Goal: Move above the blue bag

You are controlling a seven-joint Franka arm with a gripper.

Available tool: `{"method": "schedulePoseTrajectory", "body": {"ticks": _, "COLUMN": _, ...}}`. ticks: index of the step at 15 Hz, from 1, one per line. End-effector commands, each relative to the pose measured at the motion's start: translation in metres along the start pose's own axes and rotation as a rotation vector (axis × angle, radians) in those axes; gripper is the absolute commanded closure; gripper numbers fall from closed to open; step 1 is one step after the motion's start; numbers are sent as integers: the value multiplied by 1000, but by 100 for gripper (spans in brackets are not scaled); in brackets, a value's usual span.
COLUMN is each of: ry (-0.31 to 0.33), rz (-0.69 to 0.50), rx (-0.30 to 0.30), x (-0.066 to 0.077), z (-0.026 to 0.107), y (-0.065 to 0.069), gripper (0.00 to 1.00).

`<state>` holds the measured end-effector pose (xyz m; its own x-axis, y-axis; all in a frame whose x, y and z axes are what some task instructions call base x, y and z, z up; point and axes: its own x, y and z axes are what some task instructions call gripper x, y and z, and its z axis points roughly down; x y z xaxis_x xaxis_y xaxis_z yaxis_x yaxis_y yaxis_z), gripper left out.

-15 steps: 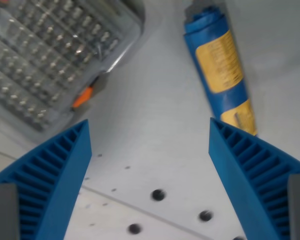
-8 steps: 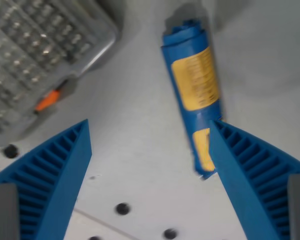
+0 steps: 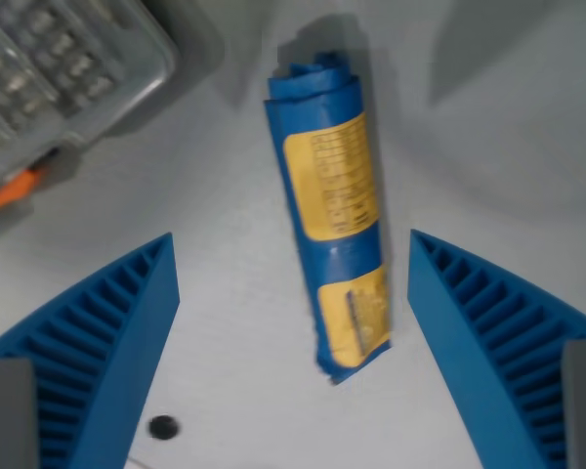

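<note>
The end effector [image 3: 293, 264] hangs released above the bench [image 3: 488, 147], its two ribbed blue fingers [image 3: 107, 332] spread wide at the wrist view's left and right lower corners, nothing held between them. Between the fingers lies the blue bag [image 3: 330, 210], rolled into a tight tube and resting flat on the pale grey bench surface. It runs lengthwise up the picture, tilted a little so that its lower end sits further toward the wrist view's right than its upper end. Two yellow labels [image 3: 340, 186] wrap the roll, a larger one across its middle and a smaller one near the lower end; the print on them is too blurred to read. The lower end of the roll comes near the inner edge of the finger on the wrist view's right but stays apart from it.

At the wrist view's upper left corner sits a clear plastic case [image 3: 54, 63] with rows of small parts inside and an orange latch [image 3: 10, 191] on its edge, well apart from the roll. A small dark hole [image 3: 162, 427] shows in the bench near the bottom.
</note>
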<state>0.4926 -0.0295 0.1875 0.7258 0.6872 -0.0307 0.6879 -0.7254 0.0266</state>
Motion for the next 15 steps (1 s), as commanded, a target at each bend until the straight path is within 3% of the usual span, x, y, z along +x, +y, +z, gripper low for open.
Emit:
{"method": "schedulePoseTrajectory", "body": {"ticks": 1, "ry": -20, "rz": -136, "rx": -25, "x": 2, "z": 6, "y": 13, "gripper": 0}}
{"method": "schedulePoseTrajectory", "body": {"ticks": 15, "ry": -16, "rz": -99, "rx": -22, "x": -1, "z": 17, "y": 24, "gripper": 0}}
